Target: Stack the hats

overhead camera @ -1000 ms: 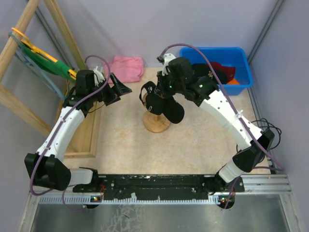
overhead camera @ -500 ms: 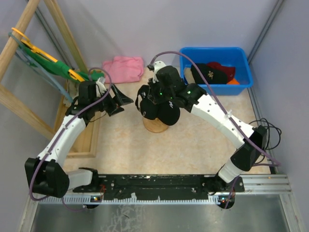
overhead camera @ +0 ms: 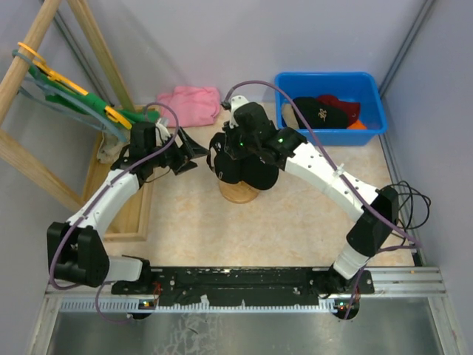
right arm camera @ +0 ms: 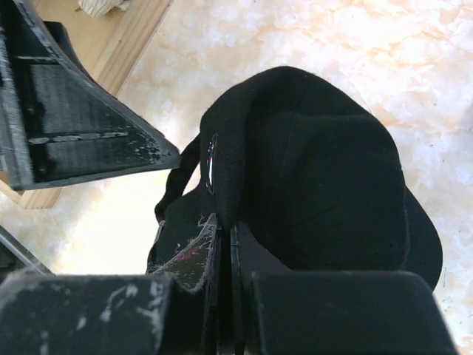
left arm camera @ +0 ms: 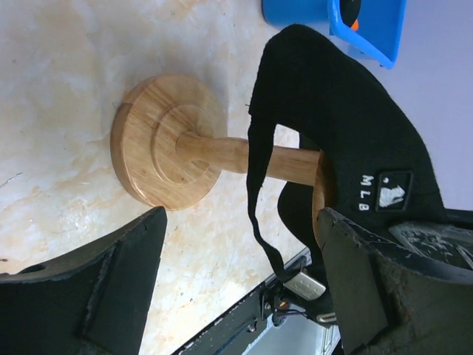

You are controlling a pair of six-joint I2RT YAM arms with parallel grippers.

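Right wrist view: your right gripper is pinched closed on a fold of the black cap, which is draped over the wooden stand. Left gripper is spread wide and empty beside the stand. The cap is probably light and floppy with a stiffer brim, so take it by the crown fabric or the brim edge.
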